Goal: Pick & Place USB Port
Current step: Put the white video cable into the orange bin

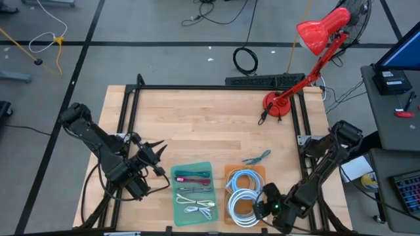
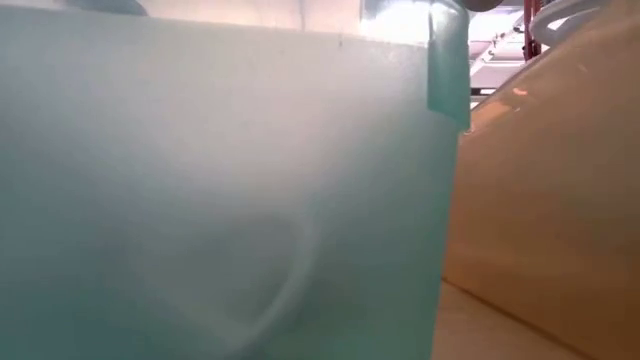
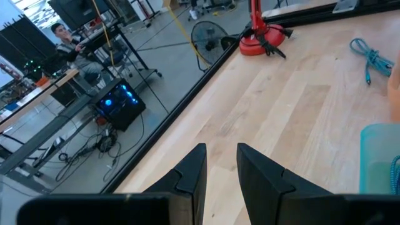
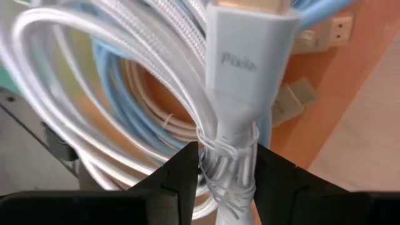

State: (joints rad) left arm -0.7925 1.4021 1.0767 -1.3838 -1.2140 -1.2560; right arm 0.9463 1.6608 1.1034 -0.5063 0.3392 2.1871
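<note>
The right gripper (image 4: pixel 226 164) is low over the orange tray (image 1: pixel 231 172) at the near edge of the wooden table (image 1: pixel 210 124), above coiled white and pale blue cables (image 1: pixel 244 196). From its wrist camera a white USB cable (image 4: pixel 234 181) runs straight up between the two dark fingers (image 4: pixel 181 178), its moulded plug body just beyond the tips, with a thin tie wound around the strain relief right where the fingers sit. The fingers flank that cable closely on both sides, but whether they are actually pinching it or standing slightly off, I cannot tell. Loops of braided white cable and blue cable fill the tray behind it, and a couple of beige connectors (image 4: pixel 294 100) lie against the orange floor.

Over on the other side, the left gripper (image 3: pixel 220 169) hovers above bare table beside the teal tray (image 1: pixel 193 190), fingers parted with a clear gap of wood showing between them, holding nothing. The teal tray sits just left of the orange one and carries a few small cables, one with a red band.

A loose blue-green cable (image 1: pixel 257 158) lies on the table just beyond the orange tray. A red desk lamp (image 1: pixel 308 52) stands at the far right corner. The low camera sees only the teal tray wall and the orange one beside it
</note>
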